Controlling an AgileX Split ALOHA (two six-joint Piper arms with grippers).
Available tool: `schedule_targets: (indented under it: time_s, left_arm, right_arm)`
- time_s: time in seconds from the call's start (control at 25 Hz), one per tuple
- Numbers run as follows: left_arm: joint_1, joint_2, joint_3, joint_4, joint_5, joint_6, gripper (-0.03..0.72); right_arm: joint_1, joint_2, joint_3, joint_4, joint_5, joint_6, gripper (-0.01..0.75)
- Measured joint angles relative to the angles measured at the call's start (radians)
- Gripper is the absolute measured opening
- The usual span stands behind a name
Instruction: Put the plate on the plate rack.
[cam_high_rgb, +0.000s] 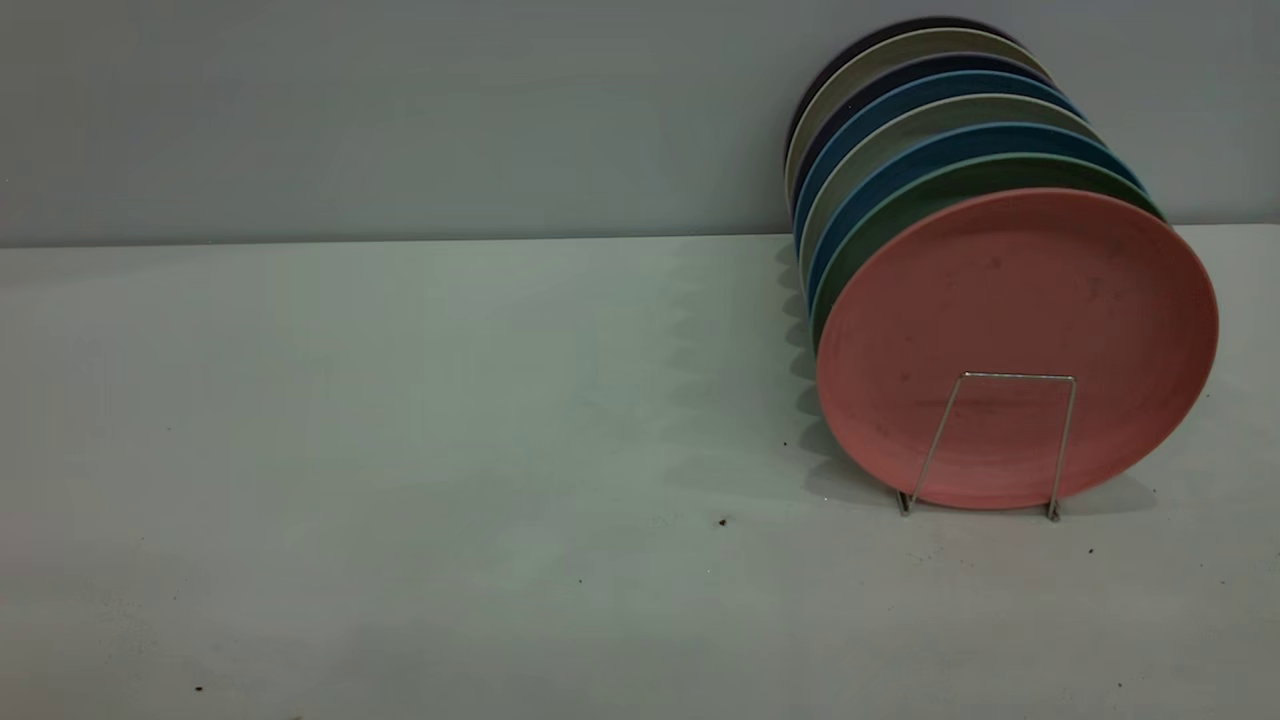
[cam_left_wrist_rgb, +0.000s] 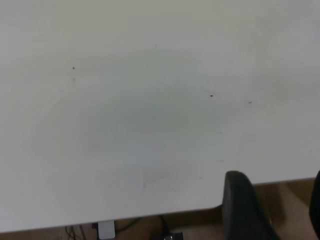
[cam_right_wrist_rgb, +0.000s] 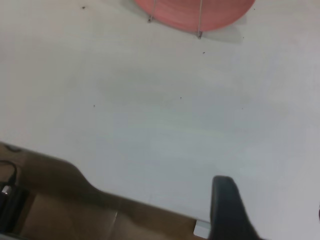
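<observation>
The salmon-pink plate stands upright at the front of a row of plates in the silver wire plate rack, behind the front loop, at the right of the table. Its lower edge and the rack's front wire show far off in the right wrist view. Neither arm shows in the exterior view. My left gripper is open and empty over the table's near edge. My right gripper is open and empty, well back from the rack, near the table edge.
Behind the pink plate stand a teal-green plate and several blue, beige and dark plates, close to the grey back wall. The white table stretches to the left, with small dark specks. The floor shows below the table edge.
</observation>
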Motion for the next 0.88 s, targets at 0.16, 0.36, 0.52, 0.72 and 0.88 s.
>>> schedule_targets:
  time_s: [0.16, 0.36, 0.52, 0.72, 0.88]
  left_arm:
    - [0.0, 0.0, 0.0, 0.001, 0.0, -0.001, 0.366]
    - [0.0, 0.0, 0.0, 0.002, 0.0, -0.002, 0.366]
    - [0.0, 0.0, 0.0, 0.002, -0.002, -0.002, 0.366]
    - [-0.003, -0.012, 0.0, 0.002, -0.002, -0.002, 0.366]
    - [-0.032, -0.045, 0.0, 0.001, -0.002, -0.002, 0.366]
  right_arm:
    - [0.0, 0.0, 0.0, 0.0, 0.0, 0.001, 0.446]
    - [0.0, 0.0, 0.0, 0.0, 0.0, 0.001, 0.446]
    - [0.0, 0.0, 0.0, 0.0, 0.0, 0.001, 0.446]
    - [0.0, -0.011, 0.0, 0.0, 0.0, 0.002, 0.446]
    - [-0.013, -0.082, 0.0, 0.001, 0.0, 0.002, 0.446]
